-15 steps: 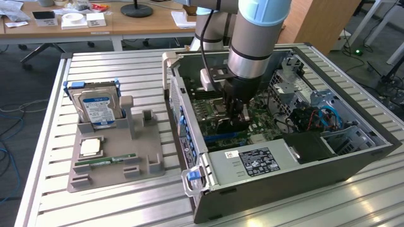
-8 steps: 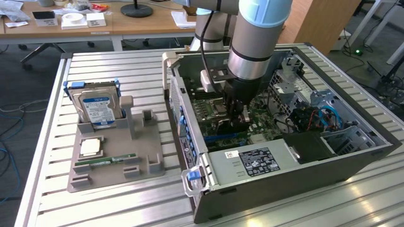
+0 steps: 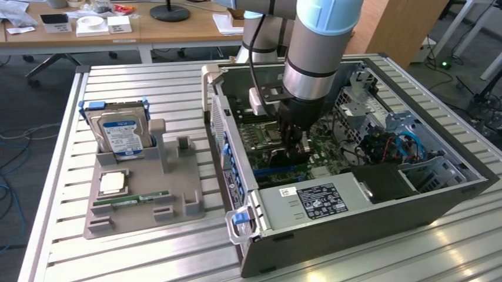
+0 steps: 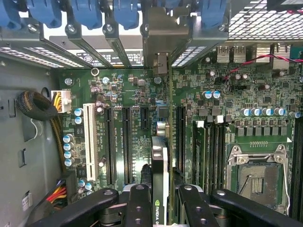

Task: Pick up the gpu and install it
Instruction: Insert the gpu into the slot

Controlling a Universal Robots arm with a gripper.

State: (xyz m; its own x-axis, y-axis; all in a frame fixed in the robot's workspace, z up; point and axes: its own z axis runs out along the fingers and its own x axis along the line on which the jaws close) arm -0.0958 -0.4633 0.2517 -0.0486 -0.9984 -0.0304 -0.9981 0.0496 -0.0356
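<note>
In the wrist view the gpu [image 4: 160, 156] is seen edge-on, a thin dark card with a logo on its near end and a silver bracket [image 4: 161, 64] at its far end. My gripper [image 4: 163, 205] is shut on it, with a black finger [image 4: 139, 198] on each side. The card hangs over the green motherboard [image 4: 128, 85], in line with the long black slots [image 4: 180, 137], and its bracket reaches the rear slot openings. Whether it touches a slot I cannot tell. In the exterior view my gripper [image 3: 294, 144] reaches down inside the open computer case [image 3: 439, 194].
Beside the case, a grey holder tray [image 3: 145, 205] carries a silver hard drive [image 3: 121, 132], a processor [image 3: 112, 183] and a green memory stick [image 3: 129, 201]. Inside the case are a power supply [image 3: 314, 202], a processor socket [image 4: 258, 175], blue slot latches [image 4: 85, 12] and cable bundles [image 4: 35, 104].
</note>
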